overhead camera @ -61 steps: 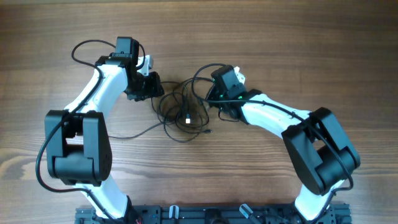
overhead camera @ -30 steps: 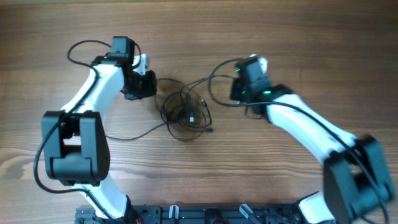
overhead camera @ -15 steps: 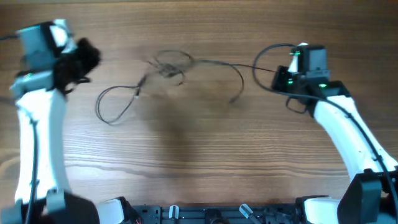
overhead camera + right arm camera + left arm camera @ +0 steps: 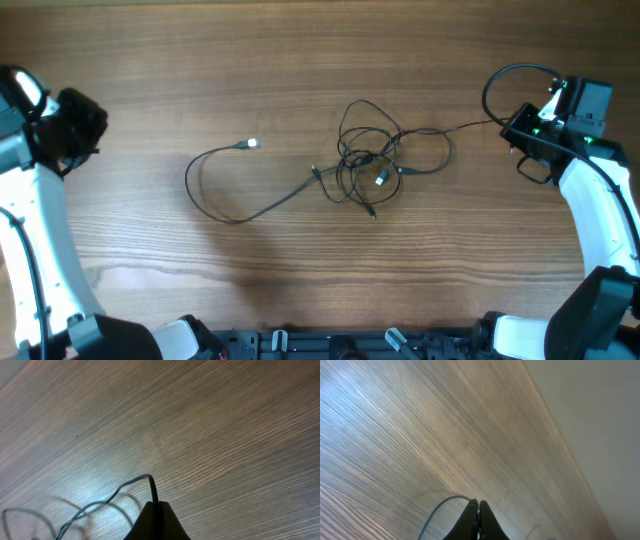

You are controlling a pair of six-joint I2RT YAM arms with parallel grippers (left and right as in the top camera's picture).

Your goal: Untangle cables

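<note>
The cables (image 4: pixel 365 165) lie as a loose tangle of thin black cords in the middle of the table. One cord loops out to the left and ends in a pale plug (image 4: pixel 251 144). Another strand runs right to my right gripper (image 4: pixel 508 127), which is shut on it; the right wrist view shows that cord (image 4: pixel 150 482) leaving the closed tips (image 4: pixel 156 505). My left gripper (image 4: pixel 92 128) is far left, well away from the tangle. Its jaws (image 4: pixel 477 505) are shut, with a thin cord (image 4: pixel 437 510) curving away from the tip. The overhead view shows no cord reaching it.
The thick black wire of the right arm (image 4: pixel 500 85) arcs above the right gripper. The table's far edge (image 4: pixel 560 445) shows in the left wrist view, with grey floor beyond. The arm bases stand along the front edge (image 4: pixel 320 345).
Both arms have swung outward from the centre. The tangle was stretched and lifted, and now lies looser in the middle, shifted right. The left loop with the plug has spread out on the table.
</note>
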